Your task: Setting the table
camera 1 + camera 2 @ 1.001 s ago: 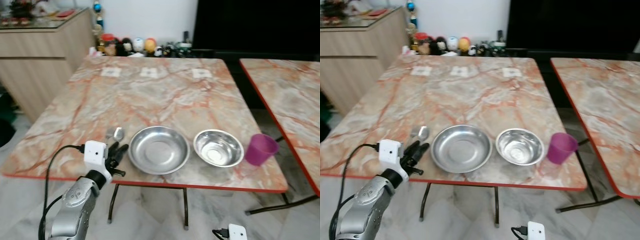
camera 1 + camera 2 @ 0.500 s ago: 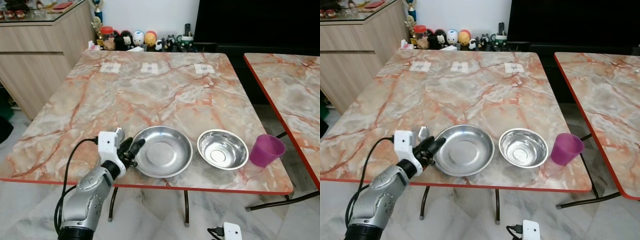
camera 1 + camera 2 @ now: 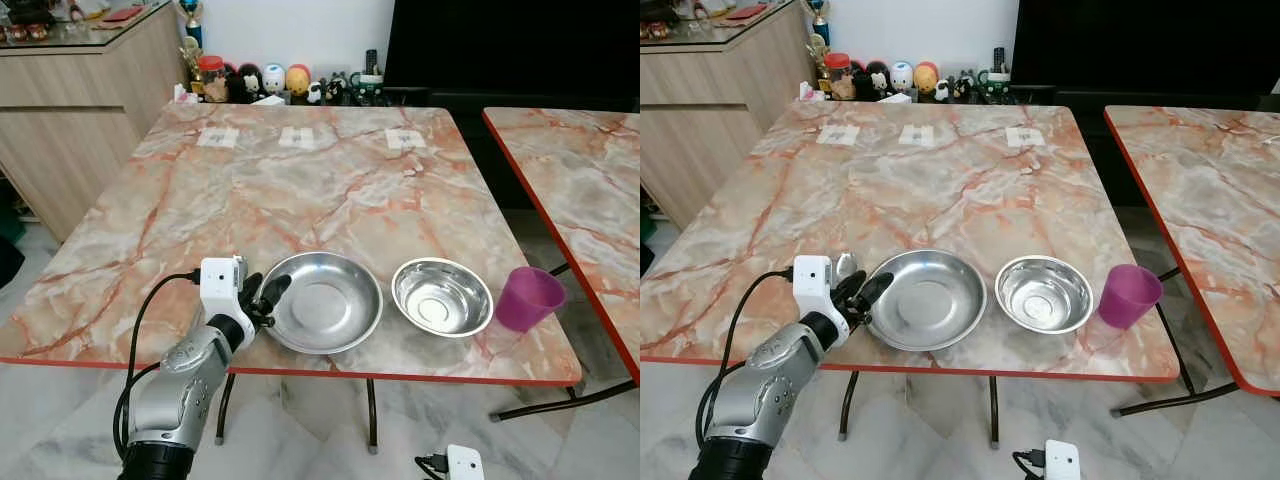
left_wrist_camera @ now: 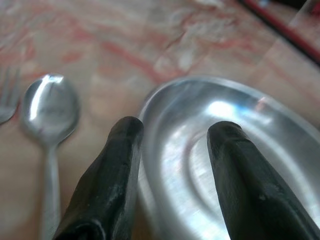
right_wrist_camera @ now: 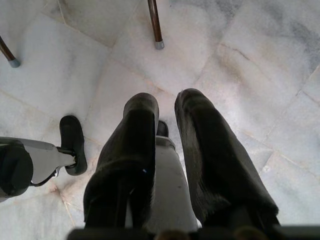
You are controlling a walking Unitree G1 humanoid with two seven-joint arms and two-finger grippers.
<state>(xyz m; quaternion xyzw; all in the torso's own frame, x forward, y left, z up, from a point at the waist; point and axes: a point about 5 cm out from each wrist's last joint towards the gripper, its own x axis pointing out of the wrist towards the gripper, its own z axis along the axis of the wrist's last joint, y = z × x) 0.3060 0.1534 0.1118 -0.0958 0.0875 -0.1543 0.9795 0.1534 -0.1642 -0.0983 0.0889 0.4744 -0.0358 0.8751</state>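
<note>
From the left of the marble table (image 3: 330,190), a fork (image 4: 7,97) and a spoon (image 4: 48,107) lay side by side near the front edge, the spoon's long axis running toward me, bowl away. My left gripper (image 3: 262,296) hovered just right of the spoon, its two black fingers (image 4: 109,175) parted and holding nothing, straddling the left rim of the steel plate (image 3: 325,300): one finger outside the rim, the other over the dish. I judged the plate the nearer target, with the left arm much the closer one. Further right stood the steel bowl (image 3: 442,296), then the purple cup (image 3: 527,298) by the table's right edge. My right gripper (image 5: 165,150) hung idle over the floor, fingers slightly apart and empty.
</note>
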